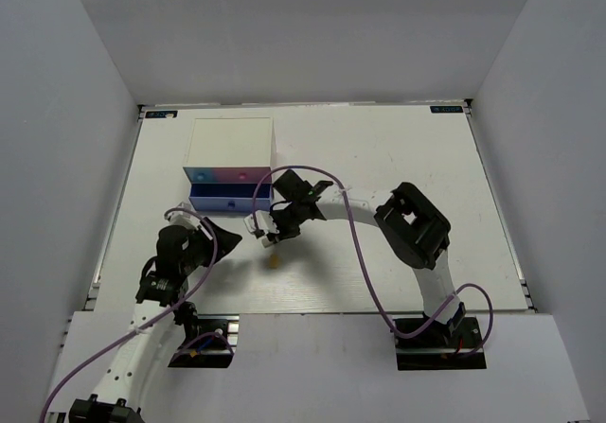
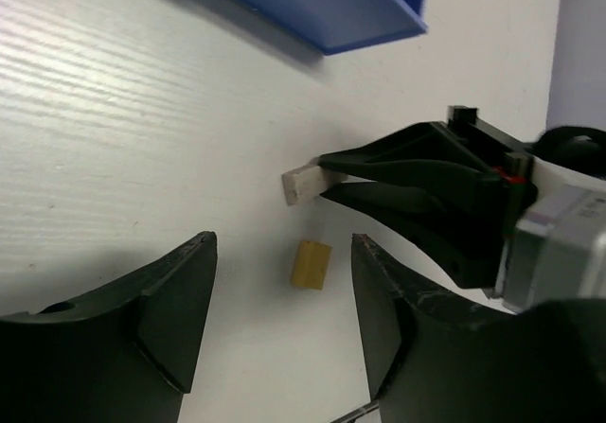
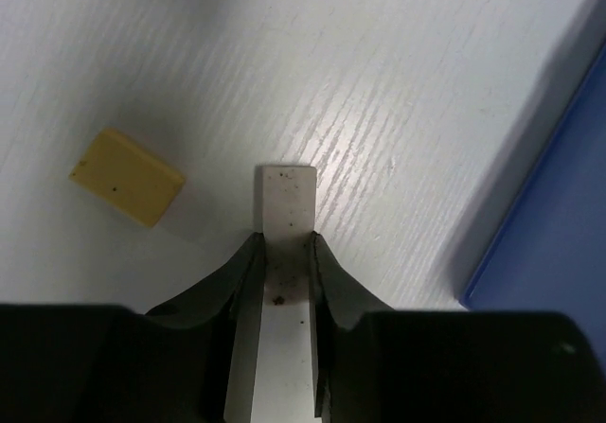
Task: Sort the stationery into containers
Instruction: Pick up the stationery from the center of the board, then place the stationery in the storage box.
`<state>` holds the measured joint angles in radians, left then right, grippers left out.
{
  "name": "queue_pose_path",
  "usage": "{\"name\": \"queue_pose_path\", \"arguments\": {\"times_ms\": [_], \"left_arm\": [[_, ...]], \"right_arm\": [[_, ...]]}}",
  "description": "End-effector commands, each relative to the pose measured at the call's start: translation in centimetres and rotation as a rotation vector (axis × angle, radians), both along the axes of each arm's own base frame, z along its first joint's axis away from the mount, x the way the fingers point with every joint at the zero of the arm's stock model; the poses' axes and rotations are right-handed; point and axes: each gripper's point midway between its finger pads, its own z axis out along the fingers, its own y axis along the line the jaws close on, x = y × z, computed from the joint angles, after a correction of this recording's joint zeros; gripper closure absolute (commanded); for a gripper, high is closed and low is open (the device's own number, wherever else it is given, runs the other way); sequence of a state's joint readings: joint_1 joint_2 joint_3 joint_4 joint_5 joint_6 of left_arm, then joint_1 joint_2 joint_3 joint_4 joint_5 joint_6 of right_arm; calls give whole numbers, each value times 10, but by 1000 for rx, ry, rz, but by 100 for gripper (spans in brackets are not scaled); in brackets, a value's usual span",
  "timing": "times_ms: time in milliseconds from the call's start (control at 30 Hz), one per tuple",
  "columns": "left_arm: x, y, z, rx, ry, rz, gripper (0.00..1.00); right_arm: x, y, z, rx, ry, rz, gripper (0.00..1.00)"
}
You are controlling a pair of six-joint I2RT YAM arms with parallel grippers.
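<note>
My right gripper [image 3: 286,243] is shut on a grey-white eraser [image 3: 288,205] and holds it a little above the table. The eraser [image 2: 305,184] sticks out of its fingertips [image 2: 336,163] in the left wrist view. A tan eraser [image 3: 127,176] lies on the table just beside it; it also shows in the left wrist view [image 2: 310,264] and the top view [image 1: 274,260]. My left gripper [image 2: 284,281] is open and empty, its jaws either side of the tan eraser and short of it. The box of drawers [image 1: 230,163] stands at the back left, its bottom blue drawer [image 2: 322,7] pulled out.
The right arm [image 1: 412,224] bends across the middle of the table. The blue drawer's edge [image 3: 559,224] is close behind and to the left of the held eraser. No markers show in any view.
</note>
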<state>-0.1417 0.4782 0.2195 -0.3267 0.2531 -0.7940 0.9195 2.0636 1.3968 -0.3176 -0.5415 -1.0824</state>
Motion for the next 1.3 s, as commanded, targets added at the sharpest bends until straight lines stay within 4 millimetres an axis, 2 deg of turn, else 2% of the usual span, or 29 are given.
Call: {"name": "queue_pose_path", "arguments": {"times_ms": [0, 33, 100, 133, 200, 233, 433, 467, 533, 567, 600, 633, 667, 733, 833, 867, 967, 1033, 1067, 1100, 1267], "left_arm": [[6, -15, 32, 3, -122, -121, 30], [7, -14, 34, 12, -128, -126, 29], [9, -19, 40, -1, -143, -149, 29], [9, -18, 38, 8, -137, -154, 28], [13, -19, 43, 7, -150, -154, 28], [13, -19, 40, 15, -144, -158, 28], [18, -21, 45, 10, -151, -166, 27], [18, -21, 45, 17, -155, -170, 27], [17, -22, 46, 24, -151, -183, 27], [16, -22, 44, 32, -145, -188, 27], [17, -22, 48, 40, -160, -192, 27], [17, -22, 48, 41, -146, -193, 27], [16, -21, 44, 49, -132, -197, 27], [17, -24, 46, 48, -134, -208, 27], [18, -24, 48, 48, -130, -208, 27], [17, -27, 48, 48, -131, -217, 27], [17, -27, 45, 48, -120, -218, 26], [17, -29, 45, 48, -119, -228, 26], [18, -30, 43, 48, -116, -229, 26], [17, -32, 43, 47, -116, -241, 26], [19, -40, 35, 54, -83, -268, 25]], "right_arm": [[-22, -18, 7, -60, 79, 28, 96], [-22, -17, 28, -31, 71, 12, 96], [-22, -14, 47, 11, 74, -7, 96], [-22, -13, 72, 51, 69, -39, 97], [-16, -5, 91, 108, 36, -62, 97], [-7, -3, 111, 136, 21, -120, 98], [25, 18, 152, 234, -61, -245, 100], [37, 23, 158, 245, -90, -281, 100], [51, 28, 160, 254, -124, -328, 100], [56, 30, 153, 237, -125, -344, 100], [68, 36, 158, 245, -154, -375, 100], [75, 40, 148, 228, -168, -396, 100], [83, 45, 156, 241, -187, -407, 100], [101, 54, 147, 217, -208, -439, 100], [113, 62, 138, 190, -222, -451, 98], [113, 62, 135, 181, -217, -449, 98], [114, 63, 127, 166, -226, -448, 89], [114, 59, 118, 144, -231, -452, 73], [113, 58, 115, 136, -227, -451, 73], [111, 58, 112, 130, -227, -454, 65], [107, 51, 116, 126, -207, -460, 59]]}}
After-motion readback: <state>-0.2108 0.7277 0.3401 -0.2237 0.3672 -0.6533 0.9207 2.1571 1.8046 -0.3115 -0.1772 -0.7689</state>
